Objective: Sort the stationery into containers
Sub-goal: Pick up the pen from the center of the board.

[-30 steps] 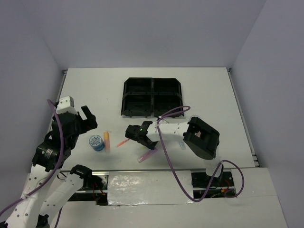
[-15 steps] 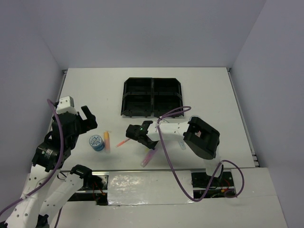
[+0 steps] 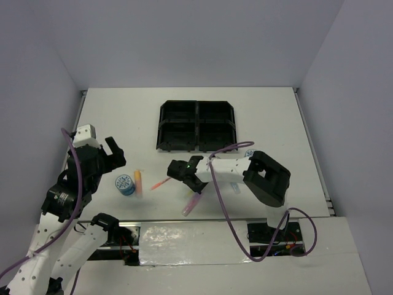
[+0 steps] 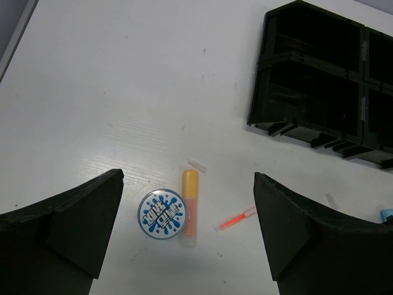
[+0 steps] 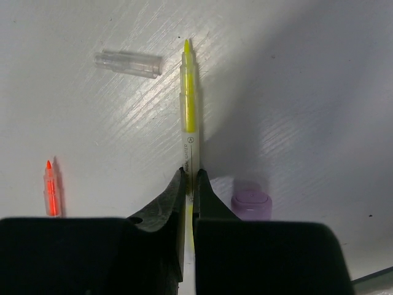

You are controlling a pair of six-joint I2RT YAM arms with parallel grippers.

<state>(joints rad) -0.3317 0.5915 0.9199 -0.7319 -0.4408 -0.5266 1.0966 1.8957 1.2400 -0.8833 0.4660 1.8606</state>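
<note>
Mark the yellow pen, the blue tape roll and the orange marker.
yellow pen (image 5: 189,115), right wrist view, on the yellow barrel section.
blue tape roll (image 4: 162,212), left wrist view, centre of the printed face.
orange marker (image 4: 190,208), left wrist view, mid-barrel.

The white table carries a black tray, tape roll and orange marker.

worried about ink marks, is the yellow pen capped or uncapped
Uncapped: the yellow pen shows a bare tip, and a clear cap lies loose beside it.
</note>
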